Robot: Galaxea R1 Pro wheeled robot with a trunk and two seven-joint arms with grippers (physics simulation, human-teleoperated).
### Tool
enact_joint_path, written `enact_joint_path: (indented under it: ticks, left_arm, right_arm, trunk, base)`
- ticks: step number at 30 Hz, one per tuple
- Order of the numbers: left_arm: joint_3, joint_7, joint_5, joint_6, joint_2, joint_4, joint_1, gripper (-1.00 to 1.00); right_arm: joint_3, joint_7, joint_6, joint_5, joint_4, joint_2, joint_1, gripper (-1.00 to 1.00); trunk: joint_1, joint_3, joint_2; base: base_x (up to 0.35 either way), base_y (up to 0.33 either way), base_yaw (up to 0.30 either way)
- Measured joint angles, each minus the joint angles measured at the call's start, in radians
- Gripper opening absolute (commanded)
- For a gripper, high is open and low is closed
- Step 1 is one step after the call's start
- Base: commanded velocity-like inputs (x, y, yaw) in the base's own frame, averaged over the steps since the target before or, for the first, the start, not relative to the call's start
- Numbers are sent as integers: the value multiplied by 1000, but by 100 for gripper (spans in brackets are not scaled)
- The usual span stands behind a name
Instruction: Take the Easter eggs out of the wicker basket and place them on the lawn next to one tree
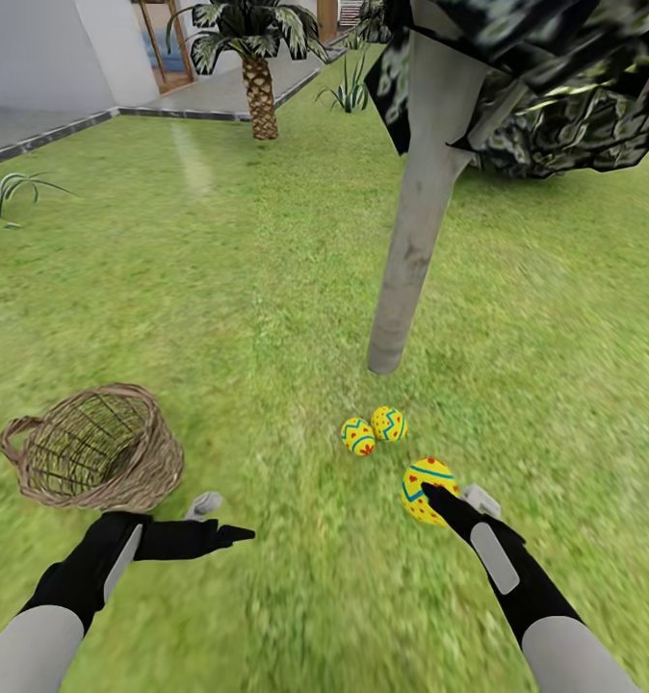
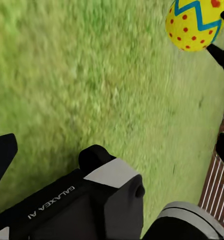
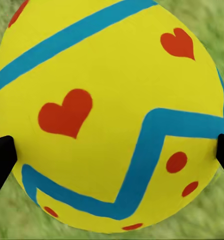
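Gripping the third yellow zigzag-banded Easter egg [image 1: 427,489], the right end effector [image 1: 438,502] hovered; two eggs [image 1: 374,429] lay just beyond, near the pale grey tree trunk [image 1: 413,221]. Next: lower and release.

Mottled green lawn [image 2: 87,75] takes up most of the left wrist view. At one corner a yellow Easter egg [image 2: 194,25] with red dots and a blue zigzag band sits between two black fingertips [image 2: 221,56] of the right gripper. Nearer the camera is a black and grey housing [image 2: 87,200] lettered GALAXEA AI.
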Motion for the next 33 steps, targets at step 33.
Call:
enact_joint_path:
  ticks: [33]
  left_arm:
    - [-28, -368, -10, -5, 0, 3, 10, 100]
  right_arm:
    - [1, 86, 11, -44, -28, -10, -1, -100]
  trunk:
    - [127, -142, -231]
  base:
    - [0, 0, 0]
